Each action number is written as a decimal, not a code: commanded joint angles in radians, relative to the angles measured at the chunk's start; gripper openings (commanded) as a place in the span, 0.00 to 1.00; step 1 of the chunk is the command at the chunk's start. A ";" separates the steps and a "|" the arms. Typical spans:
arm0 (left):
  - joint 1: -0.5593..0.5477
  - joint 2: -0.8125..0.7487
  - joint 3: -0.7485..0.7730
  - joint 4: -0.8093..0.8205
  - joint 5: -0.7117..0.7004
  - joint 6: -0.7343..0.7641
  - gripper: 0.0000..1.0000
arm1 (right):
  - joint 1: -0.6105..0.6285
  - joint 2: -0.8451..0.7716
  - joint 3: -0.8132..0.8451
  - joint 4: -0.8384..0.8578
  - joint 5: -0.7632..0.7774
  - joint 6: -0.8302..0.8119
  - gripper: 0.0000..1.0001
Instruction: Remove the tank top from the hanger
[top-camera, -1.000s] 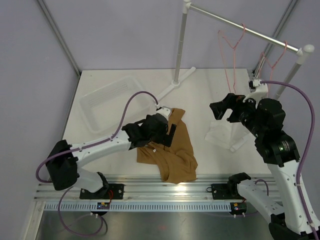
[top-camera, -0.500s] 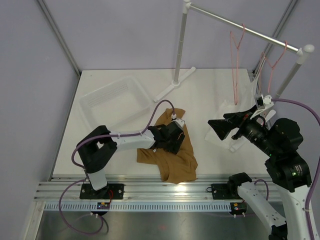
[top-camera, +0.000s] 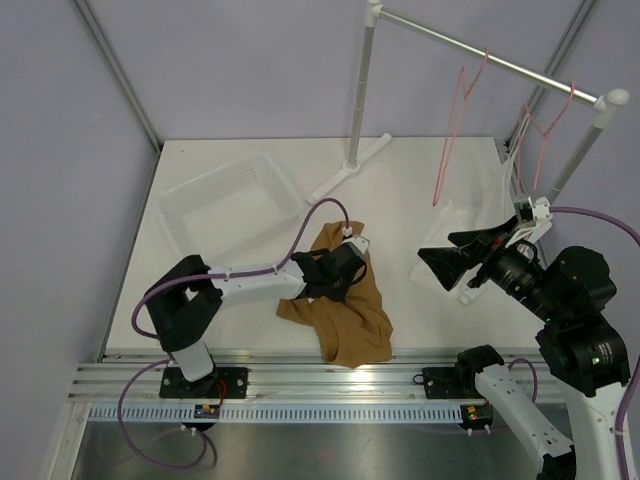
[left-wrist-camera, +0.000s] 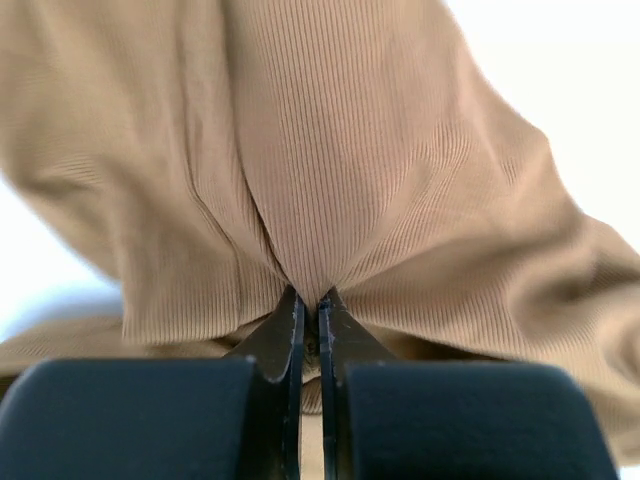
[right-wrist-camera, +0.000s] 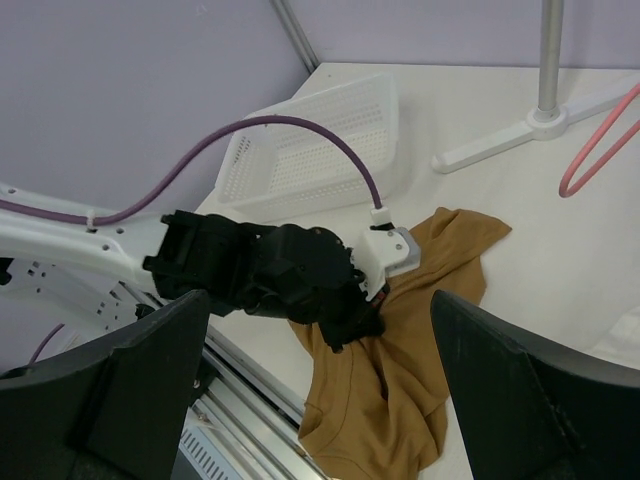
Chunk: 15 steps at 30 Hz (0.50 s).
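Garments number two: a soft tan-brown ribbed tank top (top-camera: 345, 320) and a white sheer garment (top-camera: 470, 212). Hangers also number two, both thin pink wire triangles hooked on the metal rail (top-camera: 440, 36) of a white-posted rack. The hanger (top-camera: 447, 155) nearer the rail's middle is bare and hangs tilted, its lower end out to the left. The second pink hanger (top-camera: 545, 150) sits near the rail's right end. Arms are two, baskets one.

The tank top is off the hanger, crumpled in a heap on the white table (top-camera: 400, 190) near its front edge and well apart from the rail. The white sheer garment lies on the table below the second pink hanger, partly hidden by the right arm. Whether any of it hangs from that hanger I cannot tell.

The white perforated plastic basket (top-camera: 225, 205) stands at the back left of the table, near the tank top but apart from it. The tank top lies wholly outside it, and only the basket's own mesh floor and walls show.

The left gripper (left-wrist-camera: 310, 305) is down on the upper part of the tank top, its fingers pressed almost together and pinching a ridge of the ribbed fabric between their tips. The right gripper (top-camera: 440, 255) is raised above the table beside the white sheer garment, its fingers spread wide with nothing between them.
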 joint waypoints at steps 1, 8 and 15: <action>-0.011 -0.165 0.085 -0.094 -0.118 -0.001 0.00 | -0.002 -0.003 0.031 -0.006 -0.013 -0.016 0.99; -0.002 -0.303 0.327 -0.348 -0.338 0.050 0.00 | -0.002 -0.003 0.035 -0.009 0.007 -0.028 1.00; 0.123 -0.317 0.671 -0.569 -0.412 0.083 0.00 | -0.002 0.002 0.029 0.023 0.013 -0.016 0.99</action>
